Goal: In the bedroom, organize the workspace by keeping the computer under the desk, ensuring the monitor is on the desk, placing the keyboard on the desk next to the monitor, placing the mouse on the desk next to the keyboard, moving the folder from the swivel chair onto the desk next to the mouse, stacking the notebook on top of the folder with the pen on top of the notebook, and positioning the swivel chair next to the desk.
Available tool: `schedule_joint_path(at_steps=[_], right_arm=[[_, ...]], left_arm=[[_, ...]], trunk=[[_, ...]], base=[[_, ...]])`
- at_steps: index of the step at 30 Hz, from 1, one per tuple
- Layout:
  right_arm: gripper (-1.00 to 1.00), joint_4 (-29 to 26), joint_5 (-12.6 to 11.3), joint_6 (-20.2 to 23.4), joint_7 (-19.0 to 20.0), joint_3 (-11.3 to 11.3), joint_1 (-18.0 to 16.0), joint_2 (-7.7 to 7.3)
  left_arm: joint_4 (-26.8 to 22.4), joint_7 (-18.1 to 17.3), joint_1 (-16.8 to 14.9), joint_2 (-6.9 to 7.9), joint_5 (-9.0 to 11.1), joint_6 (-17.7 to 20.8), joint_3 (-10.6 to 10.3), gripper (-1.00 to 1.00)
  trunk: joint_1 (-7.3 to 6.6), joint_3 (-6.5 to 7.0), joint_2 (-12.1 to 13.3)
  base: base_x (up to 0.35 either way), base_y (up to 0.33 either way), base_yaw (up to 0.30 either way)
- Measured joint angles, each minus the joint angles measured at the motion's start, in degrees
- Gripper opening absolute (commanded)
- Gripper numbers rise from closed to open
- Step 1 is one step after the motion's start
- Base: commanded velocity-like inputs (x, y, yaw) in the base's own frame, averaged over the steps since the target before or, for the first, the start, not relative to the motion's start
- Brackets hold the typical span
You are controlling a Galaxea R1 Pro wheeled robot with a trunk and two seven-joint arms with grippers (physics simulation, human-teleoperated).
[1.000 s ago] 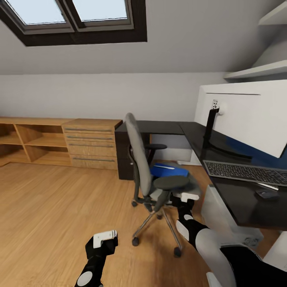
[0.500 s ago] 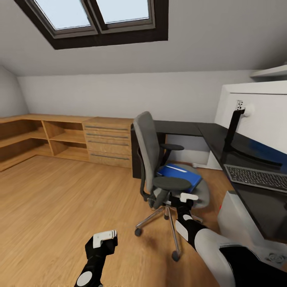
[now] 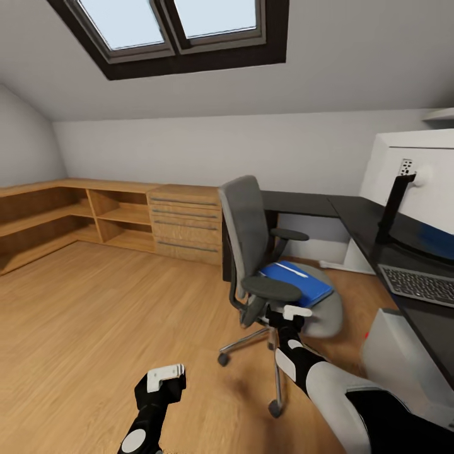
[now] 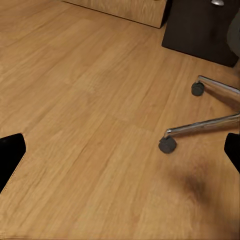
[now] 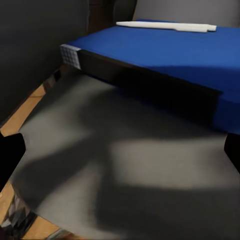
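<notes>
The grey swivel chair [image 3: 247, 236] stands on the wood floor in front of the black desk [image 3: 302, 203]. On its seat lies the blue folder [image 3: 301, 285], with the white pen [image 3: 291, 270] on top; both also appear close up as folder [image 5: 165, 52] and pen [image 5: 167, 26]. My right gripper [image 3: 289, 313] is open beside the seat's front edge, under the near armrest, its jaws [image 5: 120, 155] wide apart over the grey cushion. My left gripper [image 3: 165, 378] hangs open over bare floor [image 4: 120, 150]. The monitor [image 3: 419, 180], keyboard [image 3: 419, 284] and computer [image 3: 403, 356] sit at the right. Mouse and notebook are out of view.
A light wooden dresser [image 3: 186, 224] and low open shelves [image 3: 69, 214] line the back wall, under a skylight [image 3: 170, 19]. Open wood floor [image 3: 94, 315] spreads to the left. The chair's chrome legs and casters [image 3: 275, 408] lie close to my right arm, and one caster [image 4: 167, 144] is near my left gripper.
The camera has turned left: the desk, monitor and keyboard have slid toward the right edge, and more shelving shows. Both grippers keep their places; the right stays by the chair seat.
</notes>
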Motion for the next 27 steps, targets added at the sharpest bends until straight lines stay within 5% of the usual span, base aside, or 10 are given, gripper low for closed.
schedule_joint_path(at_steps=[11,27], right_arm=[[1.00,-0.02,0.08,-0.10,0.15,0.11,0.08,-0.10],[1.00,-0.11,-0.15,0.00,0.50,-0.08,0.09,-0.52]], left_arm=[[0.03,0.00,-0.01,0.00,-0.01,-0.01,-0.02,1.00],[-0.62,0.05,-0.01,0.16,0.08,-0.01,0.54,1.00]], trunk=[[0.00,0.00,0.00],[0.00,0.00,0.00]], base=[[0.000,0.000,0.014],[0.000,0.000,-0.243]])
